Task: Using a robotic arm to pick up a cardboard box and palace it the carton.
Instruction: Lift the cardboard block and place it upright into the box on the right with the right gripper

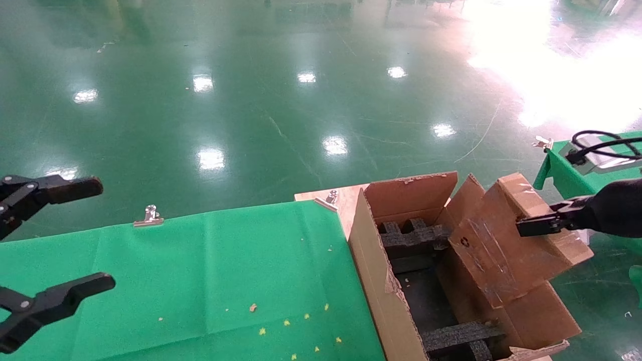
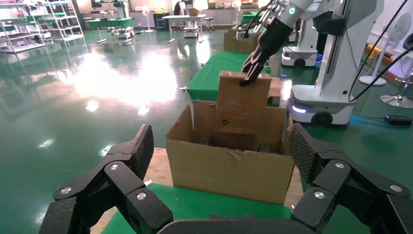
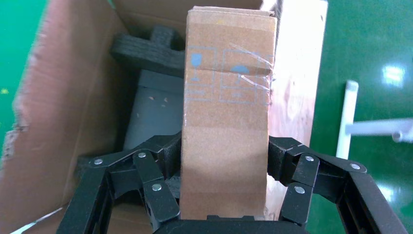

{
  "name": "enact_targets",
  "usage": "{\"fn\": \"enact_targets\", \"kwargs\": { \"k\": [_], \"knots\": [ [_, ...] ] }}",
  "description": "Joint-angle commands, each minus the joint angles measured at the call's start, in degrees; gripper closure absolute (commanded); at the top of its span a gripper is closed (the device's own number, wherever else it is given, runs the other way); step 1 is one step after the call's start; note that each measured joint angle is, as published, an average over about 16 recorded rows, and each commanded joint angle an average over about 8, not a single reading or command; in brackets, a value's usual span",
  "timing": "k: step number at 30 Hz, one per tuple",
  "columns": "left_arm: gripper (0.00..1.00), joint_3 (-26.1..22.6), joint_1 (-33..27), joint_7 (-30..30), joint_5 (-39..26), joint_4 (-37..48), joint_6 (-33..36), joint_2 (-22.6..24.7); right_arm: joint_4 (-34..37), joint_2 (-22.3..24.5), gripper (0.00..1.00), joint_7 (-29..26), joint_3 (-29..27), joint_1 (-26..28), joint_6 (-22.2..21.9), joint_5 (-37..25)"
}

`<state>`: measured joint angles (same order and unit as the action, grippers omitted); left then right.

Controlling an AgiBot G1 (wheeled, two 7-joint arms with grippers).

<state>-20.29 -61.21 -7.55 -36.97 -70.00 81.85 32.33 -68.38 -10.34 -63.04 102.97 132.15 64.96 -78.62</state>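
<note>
Right hand (image 2: 245,78) grips cardboard box (image 2: 242,105) over carton (image 2: 226,168)

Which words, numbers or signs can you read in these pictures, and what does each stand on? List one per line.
No words or numbers can be read.
Small dark recycling-type mark on the cardboard box: too small to read.
Faint blue handling pictograms on its narrow face, seen between the right gripper fingers: symbols only, blurred.
The carton: no print visible.

I see the small brown cardboard box (image 1: 506,245) scuffed whitish, with faded blue handling symbols and glossy clear tape, held in my black right claw (image 3: 225,168). The large corrugated carton (image 1: 381,281) is brown with black foam inserts (image 1: 409,235). The table (image 1: 200,281) wears bright green cloth flecked yellow; the floor (image 1: 281,90) is glossy dark green.
</note>
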Motion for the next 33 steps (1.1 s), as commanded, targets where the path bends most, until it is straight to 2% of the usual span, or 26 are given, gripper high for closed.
{"fn": "enact_targets", "kwargs": {
  "k": [1,11,17,24,33],
  "knots": [
    [0.0,0.0,0.0,0.0,0.0,0.0,0.0,0.0,-0.01,-0.47,1.0,-3.26,0.54,-0.51,-0.93,-1.1],
    [0.0,0.0,0.0,0.0,0.0,0.0,0.0,0.0,-4.93,-2.6,1.0,-19.18,3.33,-3.25,-5.66,-8.67],
    [0.0,0.0,0.0,0.0,0.0,0.0,0.0,0.0,-6.7,-4.49,1.0,-26.03,5.11,-6.01,-9.13,-12.05],
    [0.0,0.0,0.0,0.0,0.0,0.0,0.0,0.0,-5.39,-7.0,1.0,-28.66,6.99,-10.51,-14.38,-12.94],
    [0.0,0.0,0.0,0.0,0.0,0.0,0.0,0.0,-0.41,-10.7,1.0,-27.54,8.38,-16.22,-20.34,-11.01]
  ]
}}
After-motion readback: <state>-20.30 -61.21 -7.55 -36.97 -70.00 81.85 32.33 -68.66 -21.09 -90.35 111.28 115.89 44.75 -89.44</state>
